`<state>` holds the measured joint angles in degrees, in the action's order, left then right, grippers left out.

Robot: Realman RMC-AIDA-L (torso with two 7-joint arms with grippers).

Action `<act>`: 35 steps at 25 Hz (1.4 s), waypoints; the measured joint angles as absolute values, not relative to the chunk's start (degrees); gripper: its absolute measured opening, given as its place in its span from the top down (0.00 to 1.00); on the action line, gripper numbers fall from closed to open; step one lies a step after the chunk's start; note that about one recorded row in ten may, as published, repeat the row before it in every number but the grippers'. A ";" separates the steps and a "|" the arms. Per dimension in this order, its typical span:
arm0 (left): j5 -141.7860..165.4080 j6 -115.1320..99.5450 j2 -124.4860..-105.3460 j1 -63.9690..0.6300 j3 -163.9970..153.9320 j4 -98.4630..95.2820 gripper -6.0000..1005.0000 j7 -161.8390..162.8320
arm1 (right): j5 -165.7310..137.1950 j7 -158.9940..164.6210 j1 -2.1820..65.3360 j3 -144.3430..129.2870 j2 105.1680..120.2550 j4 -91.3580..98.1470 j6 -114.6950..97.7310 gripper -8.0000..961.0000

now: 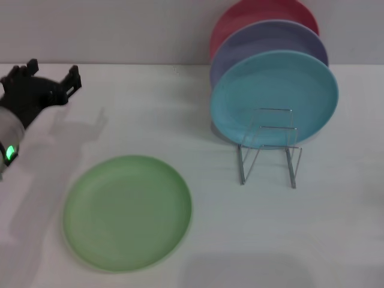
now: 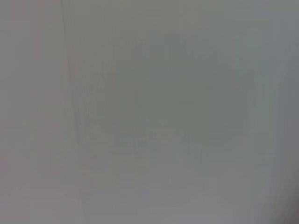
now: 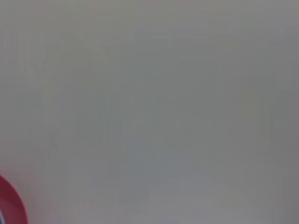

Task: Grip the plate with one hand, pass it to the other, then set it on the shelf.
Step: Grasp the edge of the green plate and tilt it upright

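Below-right of the left gripper (image 1: 53, 75) — fingers spread, empty — light green plate (image 1: 127, 211) lies flat; right gripper unseen, probably farther.

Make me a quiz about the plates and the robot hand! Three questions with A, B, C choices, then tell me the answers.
1. Where is the green plate?
A. Flat on the table
B. Standing in the rack
C. Held in a gripper

2. How many plates stand in the wire rack?
A. One
B. Three
C. Five

3. How is the left gripper?
A. Shut on a plate
B. Open and empty
C. Pressed on the rack

Answers:
1. A, it lies flat on the white table, apart from the rack.
2. B, the turquoise plate, lavender-blue plate and red plate stand there.
3. B, its fingers are spread, away from the green plate.
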<state>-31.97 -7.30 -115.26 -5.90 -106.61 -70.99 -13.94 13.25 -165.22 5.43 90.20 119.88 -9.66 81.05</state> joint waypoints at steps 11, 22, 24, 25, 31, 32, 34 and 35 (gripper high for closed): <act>-32.17 54.78 -117.90 -13.20 -85.11 -90.00 0.21 -15.76 | 13.09 -165.22 5.90 90.09 119.78 -9.60 80.48 0.15; -26.66 71.87 -118.29 -16.83 -87.70 -88.84 0.22 -17.29 | 13.09 -165.18 6.30 90.16 119.63 -9.57 79.72 0.15; -25.79 72.93 -118.34 -17.10 -88.35 -88.43 0.22 -16.63 | 13.04 -165.18 6.49 90.17 119.59 -9.54 79.62 0.15; -25.61 73.33 -118.35 -17.20 -88.54 -88.14 0.22 -16.38 | 12.99 -165.18 6.57 90.17 119.60 -9.50 79.60 0.15; -24.58 73.69 -118.38 -17.33 -88.62 -87.03 0.22 -15.98 | 12.70 -165.15 6.68 90.09 119.60 -9.33 79.50 0.15; -24.47 73.65 -118.39 -17.36 -88.63 -86.92 0.22 -15.97 | 12.68 -165.15 6.68 90.09 119.60 -9.33 79.49 0.15; -24.23 73.48 -118.39 -17.48 -88.65 -86.50 0.22 -15.96 | 12.66 -165.15 6.68 90.09 119.61 -9.30 79.49 0.15; -24.21 73.40 -118.39 -17.61 -88.65 -86.13 0.22 -15.96 | 12.65 -165.15 6.68 90.08 119.62 -9.28 79.50 0.15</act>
<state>-24.21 73.40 -118.39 -17.61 -88.65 -86.13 -15.96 12.65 -165.15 6.68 90.08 119.62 -9.28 79.50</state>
